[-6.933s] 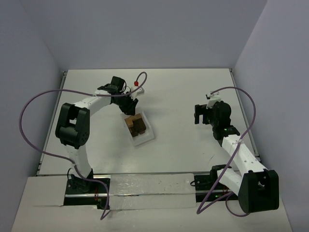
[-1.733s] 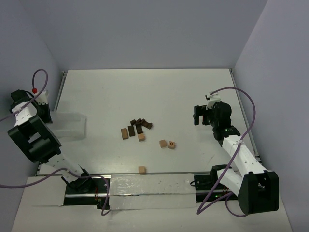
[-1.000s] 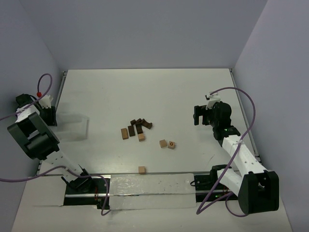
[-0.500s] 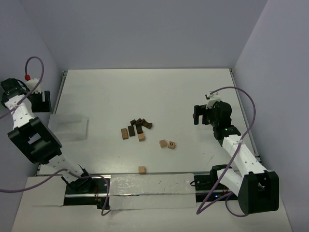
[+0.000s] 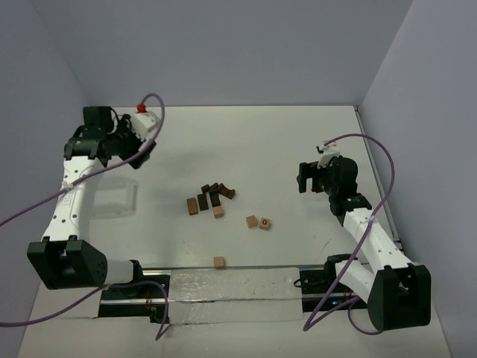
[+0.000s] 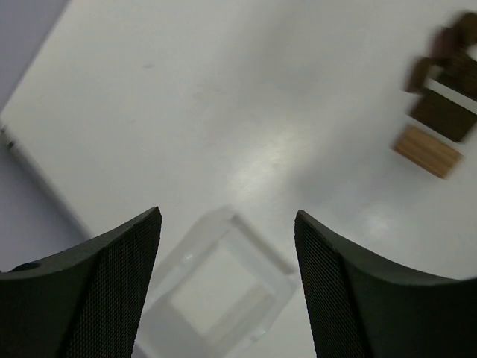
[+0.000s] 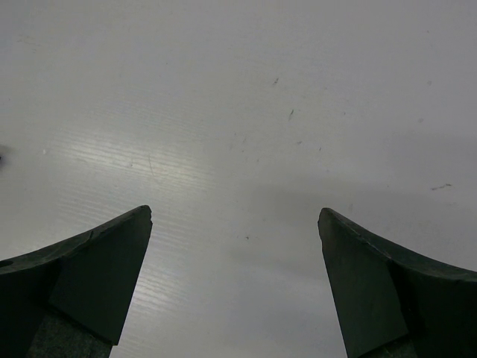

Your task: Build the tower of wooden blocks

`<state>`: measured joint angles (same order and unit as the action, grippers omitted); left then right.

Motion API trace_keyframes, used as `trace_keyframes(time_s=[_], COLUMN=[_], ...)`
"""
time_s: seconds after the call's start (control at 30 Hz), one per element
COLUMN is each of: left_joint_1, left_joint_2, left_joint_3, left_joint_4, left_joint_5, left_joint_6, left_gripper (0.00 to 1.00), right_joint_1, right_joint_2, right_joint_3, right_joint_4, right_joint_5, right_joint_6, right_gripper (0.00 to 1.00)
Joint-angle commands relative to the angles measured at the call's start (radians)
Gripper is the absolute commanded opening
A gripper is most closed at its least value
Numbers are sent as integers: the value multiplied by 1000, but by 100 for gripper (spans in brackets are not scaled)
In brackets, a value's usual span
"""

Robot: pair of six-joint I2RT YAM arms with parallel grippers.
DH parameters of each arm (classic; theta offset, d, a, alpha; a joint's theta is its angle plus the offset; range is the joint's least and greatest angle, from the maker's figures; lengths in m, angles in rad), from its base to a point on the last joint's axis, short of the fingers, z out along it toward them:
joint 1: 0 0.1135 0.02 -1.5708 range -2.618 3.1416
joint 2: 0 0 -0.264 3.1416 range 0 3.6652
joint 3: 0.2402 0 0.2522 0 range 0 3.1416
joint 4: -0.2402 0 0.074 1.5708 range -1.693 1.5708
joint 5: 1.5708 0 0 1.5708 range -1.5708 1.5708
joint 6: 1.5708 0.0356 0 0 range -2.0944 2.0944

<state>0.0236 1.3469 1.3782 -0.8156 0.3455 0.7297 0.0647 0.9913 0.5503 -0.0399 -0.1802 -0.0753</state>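
The left gripper (image 6: 225, 224) is spread wide and empty near the white tray (image 6: 212, 294), and the right gripper (image 7: 235, 216) is also spread, touching nothing.

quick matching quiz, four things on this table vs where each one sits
1 tray
2 dark blocks
3 single tan block
4 marked block

a clustered mid-table
b beside another tan block, right of the cluster
c left side of the table
d closest to the arm bases

Pairs: 1-c, 2-a, 3-d, 4-b
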Motion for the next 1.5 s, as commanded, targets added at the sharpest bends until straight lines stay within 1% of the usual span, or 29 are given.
trace_keyframes(time_s=[0.0,0.07,0.1,0.23,0.37,0.53,0.57,0.73,0.77,0.9,0.93,0.97,1.23,1.47], left_joint_1=[-122,-189,-239,-344,-419,-517,-527,-562,-566,-583,-586,-588,-606,-629], left_joint_2=[-28,-18,-11,55,152,222,226,345,356,399,412,427,537,627], left_joint_3=[-102,-130,-139,-125,-86,-114,-110,-28,-27,-45,-41,-32,45,89], left_joint_4=[-72,-63,-68,-102,-150,-108,-107,-154,-150,-102,-96,-95,-92,-128], left_joint_5=[215,225,219,214,221,149,144,164,165,157,157,159,169,133], left_joint_6=[306,414,453,631,735,884,889,1027,1047,1172,1190,1201,1246,1260], left_gripper=[79,78,78,77,76,77,77,78,81,84,93,99,99,99], right_joint_1=[-6,-6,-6,-6,-6,-6,-6,-6,-6,-8,-8,-8,-8,-8], right_joint_2=[0,2,5,14,23,43,46,58,59,69,72,76,95,106], right_joint_3=[48,48,49,51,50,54,56,59,59,58,59,60,66,72], right_joint_4=[5,2,2,0,2,-2,-3,-9,-9,-10,-12,-13,-20,-21], right_joint_5=[-13,-12,-8,-2,4,4,5,16,18,24,25,26,33,36], right_joint_6=[2,1,0,0,-3,-4,-4,-8,-9,-9,-9,-9,-14,-15], right_gripper=[100,100,100,100,100,100,100,100,100,100,100,100,100,100])
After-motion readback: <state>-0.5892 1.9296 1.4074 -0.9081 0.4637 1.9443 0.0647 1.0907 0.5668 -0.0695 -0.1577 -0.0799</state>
